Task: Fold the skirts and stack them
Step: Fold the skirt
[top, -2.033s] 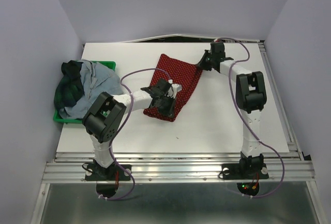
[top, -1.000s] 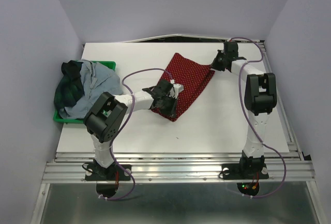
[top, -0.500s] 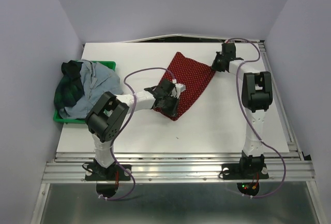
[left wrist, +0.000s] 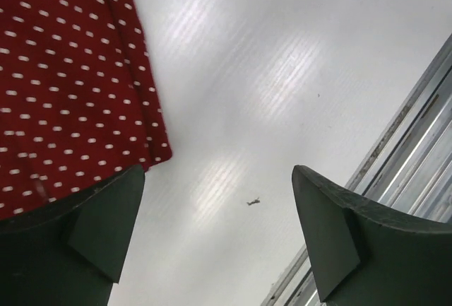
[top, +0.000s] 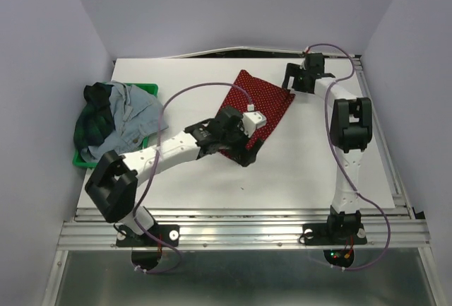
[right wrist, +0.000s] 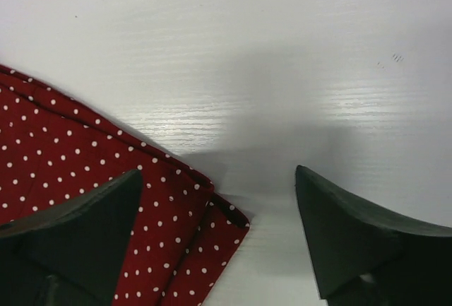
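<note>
Mid-table, red dotted skirt (top: 260, 107) lies flat, folded narrow; looks done. Left gripper (left wrist: 219, 214) agape over near corner, holding nothing; right gripper (right wrist: 219, 207) agape beside far corner, empty. Plaid skirt (top: 94, 121), grey-blue skirt (top: 135, 108) heaped on green tray (top: 88, 163), left side: both unfolded, stack not begun.

The dark red skirt (top: 272, 104) is sprinkled with tiny white dots, set off by the plain white table (top: 304, 157). The plaid skirt (top: 90, 126) is dark green checked with near-black, the grey-blue skirt (top: 134, 109) is pale and unpatterned, and the plastic tray (top: 83, 162) is bright green. The arms (top: 162, 156) are white with black joints.
</note>
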You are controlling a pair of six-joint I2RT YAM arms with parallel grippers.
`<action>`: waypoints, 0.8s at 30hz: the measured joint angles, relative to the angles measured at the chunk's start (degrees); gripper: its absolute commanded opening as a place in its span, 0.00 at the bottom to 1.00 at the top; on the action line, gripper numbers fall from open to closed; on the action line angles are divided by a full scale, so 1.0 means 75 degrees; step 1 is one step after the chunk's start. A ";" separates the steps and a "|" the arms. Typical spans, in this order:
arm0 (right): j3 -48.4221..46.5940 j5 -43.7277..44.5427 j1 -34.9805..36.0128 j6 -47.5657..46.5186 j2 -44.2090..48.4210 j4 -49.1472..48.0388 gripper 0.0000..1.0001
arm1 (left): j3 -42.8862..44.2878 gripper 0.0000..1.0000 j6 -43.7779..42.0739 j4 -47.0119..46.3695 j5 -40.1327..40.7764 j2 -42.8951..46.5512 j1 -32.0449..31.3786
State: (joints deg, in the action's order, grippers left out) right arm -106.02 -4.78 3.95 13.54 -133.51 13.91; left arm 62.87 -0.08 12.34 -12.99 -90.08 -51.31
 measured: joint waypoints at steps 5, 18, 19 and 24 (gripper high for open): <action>0.0000 -0.0399 -0.0032 -0.0291 0.0326 0.0332 1.00 | 0.0347 0.75 -0.0641 0.0079 -0.0618 0.0522 0.1504; 0.0755 -0.3695 0.0903 0.0388 0.1233 0.0548 1.00 | 0.0189 0.28 -0.1413 0.0119 -0.2375 -0.1568 0.3287; 0.0804 -0.3730 0.0988 0.0376 0.1110 0.0612 1.00 | 0.0119 0.20 -0.1384 0.0050 -0.2425 -0.1725 0.3308; 0.0606 -0.3893 0.0979 -0.0003 0.0326 0.0851 1.00 | -0.0032 0.12 -0.1072 -0.0335 -0.3031 -0.2180 0.3506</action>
State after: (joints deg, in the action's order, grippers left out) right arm -101.47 -33.98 11.29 13.52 -131.07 20.29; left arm 62.63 -8.12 9.82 -35.73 -106.43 -25.02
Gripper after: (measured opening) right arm 0.997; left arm 0.161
